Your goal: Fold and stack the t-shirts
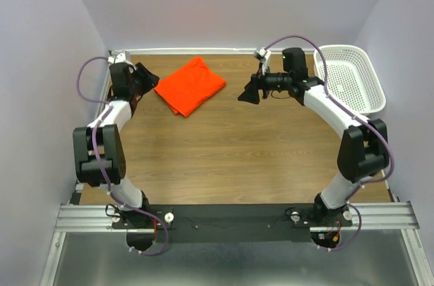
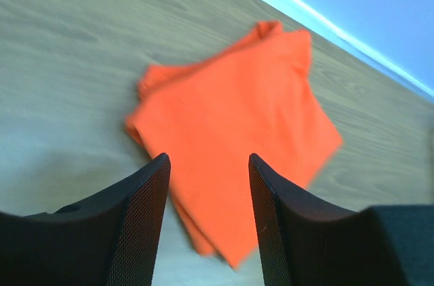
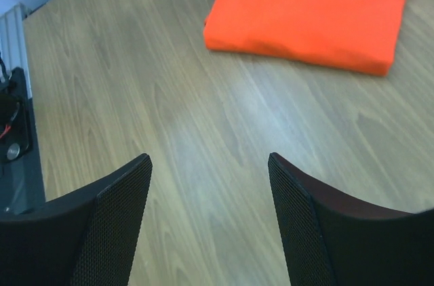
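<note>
- Top view: folded orange-red t-shirt [image 1: 191, 86] lies at the far left-centre of the wood-grain counter [image 1: 230, 157], turned corner-on like a diamond
- Only the top view takes in both arms, w/ a white plastic lattice basket [image 1: 349, 76] at the far right corner, well apart from the shirt
- Left fingers [image 1: 148, 77] sit just beside the shirt's left corner, and right fingers [image 1: 248, 93] point at it from the right w/ bare counter between
- Left wrist cam: left fingers [image 2: 152, 184] are spread apart and hold nothing; the t-shirt [image 2: 237, 144] fills the gap between them and runs on ahead, its near corner low in the frame
- That view alone shows stacked fabric edges along the shirt's left side and one corner sticking up at the far end; it is soft w/ blur, so whether a finger touches cloth can't be told
- Right wrist cam: right fingers [image 3: 129, 191] are also spread, nothing gripped, only bare wood between them; the t-shirt [image 3: 312, 8] lies ahead and to the right, clear of both tips
- That view alone gives the shirt's thick, rounded fold edge, smooth flat top and plain cloth w/ no print, plus a metal rail at the left frame edge
- Fingers on both arms are black, broad and curved, w/ fine mesh-textured inner pads; counter is pale brown laminate w/ long grain lines
</note>
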`<state>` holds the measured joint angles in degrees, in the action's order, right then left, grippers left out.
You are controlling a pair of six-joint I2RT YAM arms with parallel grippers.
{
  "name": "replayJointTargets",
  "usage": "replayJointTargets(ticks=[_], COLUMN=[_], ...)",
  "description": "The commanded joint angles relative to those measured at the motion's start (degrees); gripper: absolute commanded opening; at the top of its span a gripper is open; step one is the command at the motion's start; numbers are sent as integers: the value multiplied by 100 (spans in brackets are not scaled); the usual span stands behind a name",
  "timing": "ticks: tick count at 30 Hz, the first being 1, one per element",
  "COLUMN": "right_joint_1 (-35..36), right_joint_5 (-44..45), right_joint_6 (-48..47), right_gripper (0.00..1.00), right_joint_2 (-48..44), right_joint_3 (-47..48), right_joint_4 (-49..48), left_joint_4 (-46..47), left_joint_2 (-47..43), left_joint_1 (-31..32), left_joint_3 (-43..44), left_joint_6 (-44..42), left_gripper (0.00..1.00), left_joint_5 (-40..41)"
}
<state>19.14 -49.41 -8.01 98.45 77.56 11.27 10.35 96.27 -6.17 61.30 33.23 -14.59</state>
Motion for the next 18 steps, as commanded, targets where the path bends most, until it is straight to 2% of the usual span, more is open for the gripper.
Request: replayJointTargets(ticks=[1, 3, 7, 18], right_joint_1=[-59, -112, -147, -165], right_joint_5=[-130, -157, -122, -306], right_joint_6=[-96, -95, -157, -113], right_gripper=[78, 82, 86, 90], right_joint_2=[-553, -739, -1353, -1663], right_joint_3=[-609, -864, -1207, -1762], right_joint_4=[306, 428, 587, 605], left_joint_4=[213, 187, 117, -174], left_joint_2=[-266, -424, -513, 40], left_joint_1=[308, 537, 1003, 1057], left_joint_3=[-1029, -1225, -1427, -1155], left_joint_6=[930, 1062, 1343, 1484], left_gripper=[58, 59, 60, 63], left_joint_5=[-352, -177, 393, 1090])
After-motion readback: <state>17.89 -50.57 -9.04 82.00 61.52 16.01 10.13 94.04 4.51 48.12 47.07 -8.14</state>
